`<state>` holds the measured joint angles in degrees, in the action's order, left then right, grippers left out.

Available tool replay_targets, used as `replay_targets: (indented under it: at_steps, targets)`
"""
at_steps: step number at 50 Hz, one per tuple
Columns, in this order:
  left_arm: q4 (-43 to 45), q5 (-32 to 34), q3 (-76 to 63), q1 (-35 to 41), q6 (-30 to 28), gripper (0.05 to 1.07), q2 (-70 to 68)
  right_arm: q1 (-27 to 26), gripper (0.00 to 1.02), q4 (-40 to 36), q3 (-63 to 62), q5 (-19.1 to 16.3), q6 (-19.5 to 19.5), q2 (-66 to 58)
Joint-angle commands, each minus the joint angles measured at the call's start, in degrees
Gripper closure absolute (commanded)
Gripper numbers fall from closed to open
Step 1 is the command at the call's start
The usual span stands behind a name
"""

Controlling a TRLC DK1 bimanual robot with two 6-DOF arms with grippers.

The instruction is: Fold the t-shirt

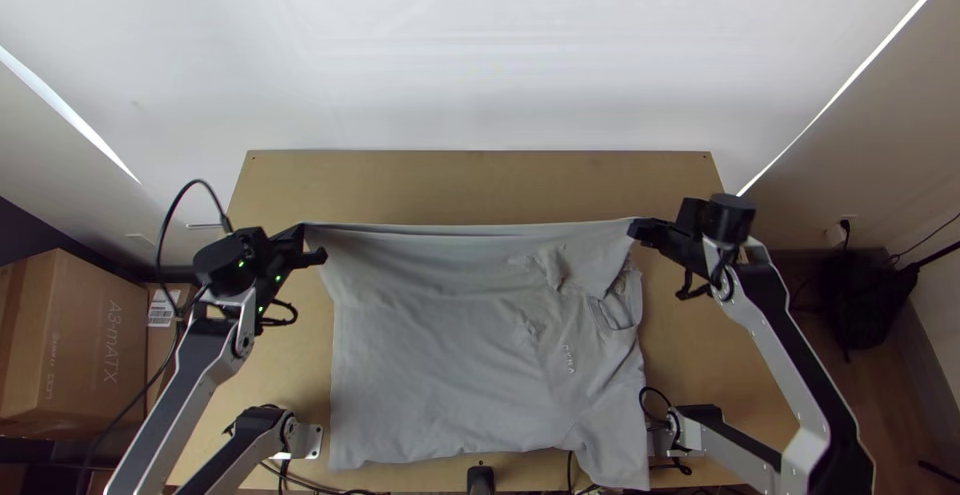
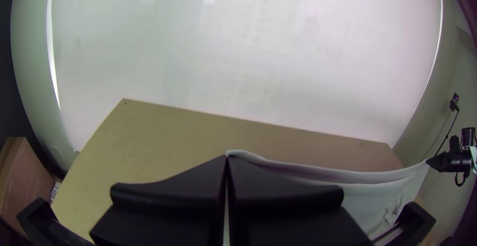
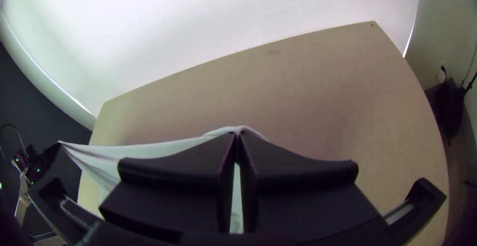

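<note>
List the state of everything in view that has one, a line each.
T-shirt: unfolded, far edge pulled taut and raised between both hands, wrinkled toward the right.
Left hand: shut on the far edge's left end.
Right hand: shut on its right end.
Table: partly covered.
Cardboard box: upright beside it.

- Reads "A3-MATX" in large capitals (image 1: 113, 343), running lengthwise down the face of the large cardboard box (image 1: 75, 300) in the top view.
- Bears smaller print (image 1: 52, 366) on the same box, too small to read.
- Shows fine, illegible print on the white label (image 1: 163, 307), stuck to the smaller box (image 1: 160, 350).
- Carries pale lettering (image 1: 568, 358) on the grey t-shirt (image 1: 430, 365), not surely legible.
</note>
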<state>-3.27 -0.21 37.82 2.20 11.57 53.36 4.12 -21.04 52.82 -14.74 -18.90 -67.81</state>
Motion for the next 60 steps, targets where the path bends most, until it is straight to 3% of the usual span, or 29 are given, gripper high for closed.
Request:
replay_targets:
  at_steps: [1, 15, 34, 49, 60]
  targets:
    - [2.48, 0.03, 4.45, -0.7, 0.56, 1.05, 8.34, -0.34, 1.0, 1.17, 5.63, 0.77, -1.06, -7.77]
    - [7.93, 0.21, 13.42, -1.49, -1.11, 1.05, 27.06, -0.78, 1.0, 1.17, 18.9, 0.86, -0.62, -26.14]
    - [8.01, 0.21, 28.09, -2.9, -1.2, 1.05, 45.95, -2.63, 1.0, -0.5, 33.67, 1.03, 0.35, -42.32]
    - [6.96, -0.06, 39.26, -3.08, -1.11, 1.05, 57.38, -3.15, 1.0, -5.68, 48.78, 2.0, 0.88, -54.88]
    - [1.51, -0.5, 48.49, -3.34, -0.06, 1.05, 62.92, -3.5, 1.0, -13.68, 64.43, 2.26, 0.7, -63.85]
